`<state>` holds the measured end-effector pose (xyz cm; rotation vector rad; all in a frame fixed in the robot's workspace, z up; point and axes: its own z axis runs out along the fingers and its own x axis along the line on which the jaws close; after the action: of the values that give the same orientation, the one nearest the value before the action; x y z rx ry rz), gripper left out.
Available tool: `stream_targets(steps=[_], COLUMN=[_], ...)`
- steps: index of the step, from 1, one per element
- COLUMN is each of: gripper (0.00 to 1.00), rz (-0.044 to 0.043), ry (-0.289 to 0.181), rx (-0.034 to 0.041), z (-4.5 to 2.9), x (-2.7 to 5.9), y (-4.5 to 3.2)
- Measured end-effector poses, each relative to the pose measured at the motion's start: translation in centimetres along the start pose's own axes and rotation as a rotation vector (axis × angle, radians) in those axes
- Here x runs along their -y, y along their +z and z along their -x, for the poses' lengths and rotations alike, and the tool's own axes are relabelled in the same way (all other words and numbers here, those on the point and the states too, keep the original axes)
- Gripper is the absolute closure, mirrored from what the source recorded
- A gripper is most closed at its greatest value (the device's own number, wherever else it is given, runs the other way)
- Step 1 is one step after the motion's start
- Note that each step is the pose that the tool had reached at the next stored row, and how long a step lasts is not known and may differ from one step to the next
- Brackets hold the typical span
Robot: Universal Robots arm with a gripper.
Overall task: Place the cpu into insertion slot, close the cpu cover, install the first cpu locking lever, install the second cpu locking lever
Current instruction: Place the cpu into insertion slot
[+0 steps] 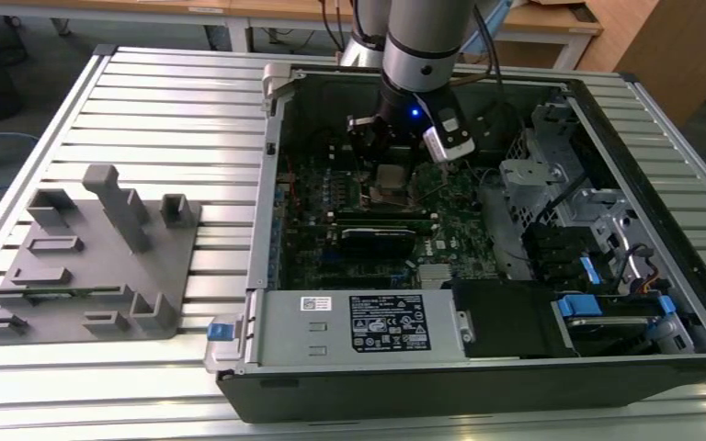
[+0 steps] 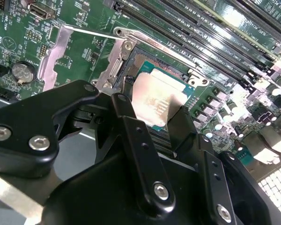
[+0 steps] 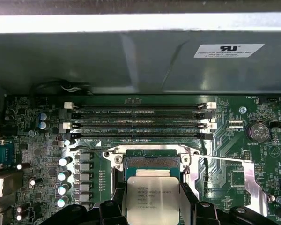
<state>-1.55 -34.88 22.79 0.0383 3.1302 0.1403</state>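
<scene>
A slatted metal counter (image 1: pixel 169 92) carries the open computer case (image 1: pixel 451 390), with wooden desks (image 1: pixel 547 22) behind it. Inside the case, the fingers (image 3: pixel 118 208) are closed on the cpu (image 3: pixel 152 199), pinching its edges just over the insertion slot (image 3: pixel 152 163).

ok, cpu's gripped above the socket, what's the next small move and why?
Probably a small, slow descent: the gripper holds the cpu over the insertion slot, whose contacts show past the chip's edge, so it looks unseated.
</scene>
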Motion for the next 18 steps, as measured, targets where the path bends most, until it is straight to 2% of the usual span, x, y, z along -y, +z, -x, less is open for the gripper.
stream_targets(steps=[4,18], gripper=[0.46,0.46], rz=[0.0002,-0.0015], ry=[0.005,0.254], rx=[0.0007,0.0230], z=[0.00,0.00], x=[0.00,0.02], y=[0.03,0.26])
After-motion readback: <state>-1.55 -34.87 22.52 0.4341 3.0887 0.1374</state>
